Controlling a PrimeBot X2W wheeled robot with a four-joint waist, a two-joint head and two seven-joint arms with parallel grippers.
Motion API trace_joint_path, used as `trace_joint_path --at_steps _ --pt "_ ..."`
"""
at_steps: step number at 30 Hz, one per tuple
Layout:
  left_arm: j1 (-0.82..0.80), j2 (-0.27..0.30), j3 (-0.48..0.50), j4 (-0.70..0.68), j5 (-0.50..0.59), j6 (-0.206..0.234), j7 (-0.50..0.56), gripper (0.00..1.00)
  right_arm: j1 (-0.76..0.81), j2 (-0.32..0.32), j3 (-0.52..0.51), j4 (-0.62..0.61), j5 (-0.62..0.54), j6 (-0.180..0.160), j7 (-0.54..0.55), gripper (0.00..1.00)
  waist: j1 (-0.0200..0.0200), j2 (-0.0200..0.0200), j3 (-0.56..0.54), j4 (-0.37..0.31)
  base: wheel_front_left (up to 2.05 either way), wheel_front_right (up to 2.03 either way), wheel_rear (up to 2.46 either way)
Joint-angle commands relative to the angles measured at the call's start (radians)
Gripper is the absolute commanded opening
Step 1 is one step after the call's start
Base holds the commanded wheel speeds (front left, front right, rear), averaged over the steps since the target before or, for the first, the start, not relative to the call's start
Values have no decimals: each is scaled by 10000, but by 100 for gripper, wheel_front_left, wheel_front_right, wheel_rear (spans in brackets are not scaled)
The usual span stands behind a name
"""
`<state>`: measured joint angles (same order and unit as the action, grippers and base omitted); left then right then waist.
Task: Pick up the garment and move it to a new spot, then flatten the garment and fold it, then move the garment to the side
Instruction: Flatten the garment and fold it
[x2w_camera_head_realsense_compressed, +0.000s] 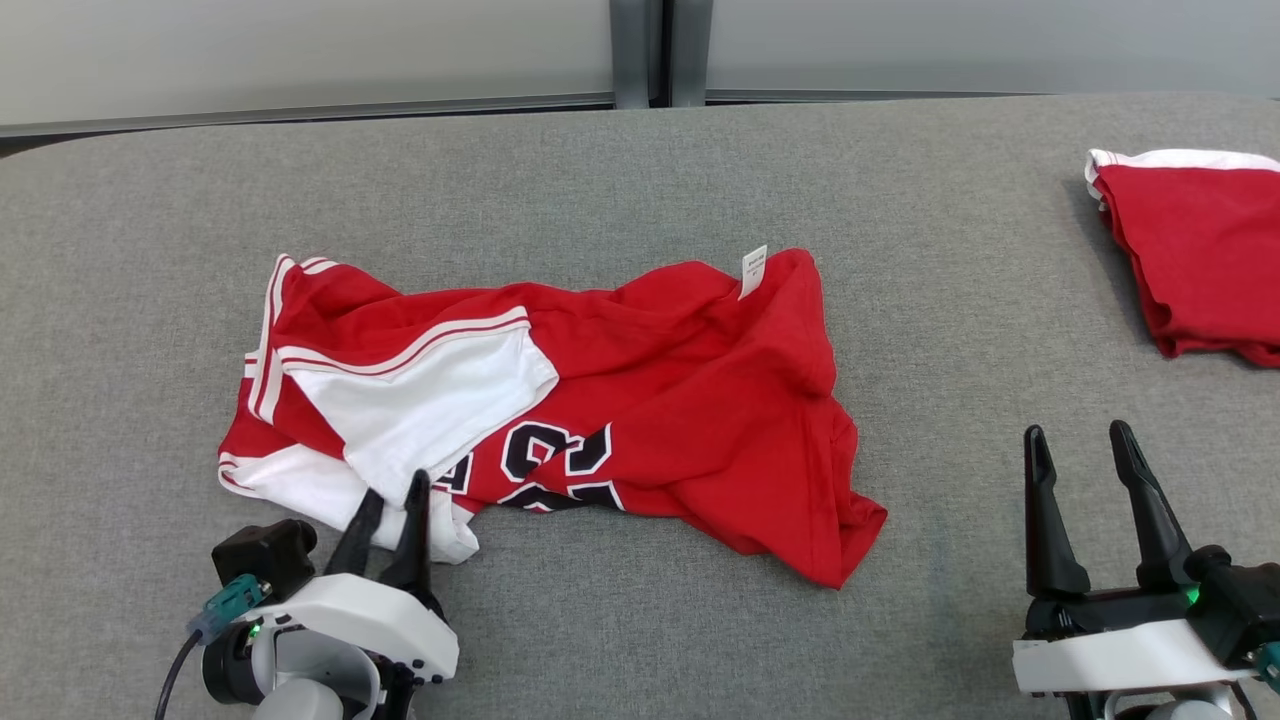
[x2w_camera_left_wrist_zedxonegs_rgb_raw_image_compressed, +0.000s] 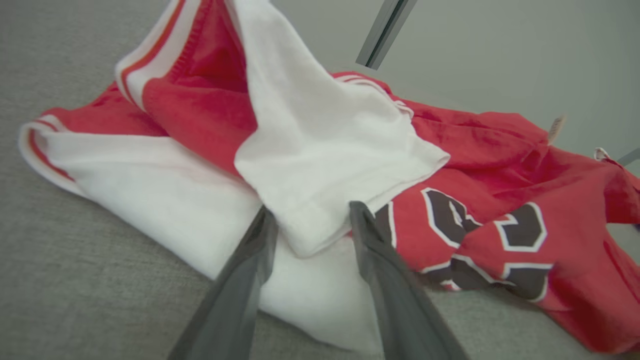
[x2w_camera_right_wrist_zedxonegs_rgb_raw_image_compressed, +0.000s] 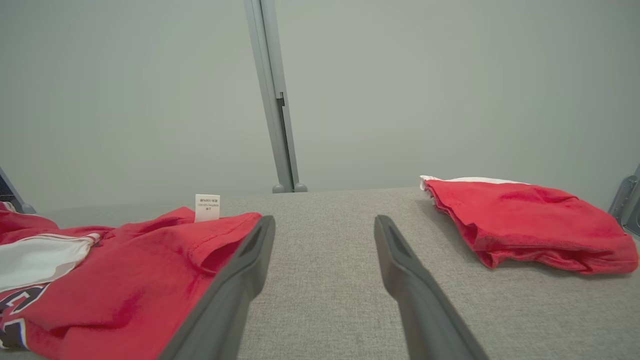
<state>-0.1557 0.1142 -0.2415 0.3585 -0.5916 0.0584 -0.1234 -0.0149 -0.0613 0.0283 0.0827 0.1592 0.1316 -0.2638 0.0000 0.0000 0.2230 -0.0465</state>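
The garment is a red jersey with white sleeves and dark numbers, lying crumpled left of the table's middle. My left gripper sits at its near left edge. In the left wrist view the left gripper is open, and a corner of the garment's white sleeve lies loose between the two fingers. My right gripper hovers open and empty over bare table at the lower right, well right of the jersey. The right wrist view has the right gripper beside the garment's red hem and label.
A second red garment, folded, lies at the table's far right edge, also seen as the folded garment ahead and right of my right fingers. The grey fabric-covered table ends at a pale wall with a grey post.
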Motion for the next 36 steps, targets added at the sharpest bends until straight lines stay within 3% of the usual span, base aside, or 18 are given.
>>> trace_joint_path --at_steps 1,11,20,28,32,36 --pt "-116 48 9 -34 -15 -49 -13 0 31 -33 -13 -11 48 -21 -6 100 0 0 -3 2 0 0 0" --pt "-42 342 545 -1313 -231 58 -533 0 -131 -66 413 176 186 -21 -6 100 0 0 -115 269 0 0 0" --pt "405 861 1655 -3274 -727 576 -498 0 -170 -479 807 466 495 -21 -5 100 0 0 -151 766 0 0 0" --pt "790 1133 2564 -3783 -1105 955 -614 0 -323 -959 1408 739 829 -21 -6 100 0 0 -93 976 0 0 0" --pt "977 1198 2736 -3650 -1171 1123 -520 0 -544 -1218 1843 898 1492 -21 -6 100 0 0 -34 1070 0 0 0" --pt "1038 1154 2693 -3502 -1253 1113 -454 0 -1464 -2006 2940 1394 2707 -21 -5 100 0 0 135 1209 0 0 0"
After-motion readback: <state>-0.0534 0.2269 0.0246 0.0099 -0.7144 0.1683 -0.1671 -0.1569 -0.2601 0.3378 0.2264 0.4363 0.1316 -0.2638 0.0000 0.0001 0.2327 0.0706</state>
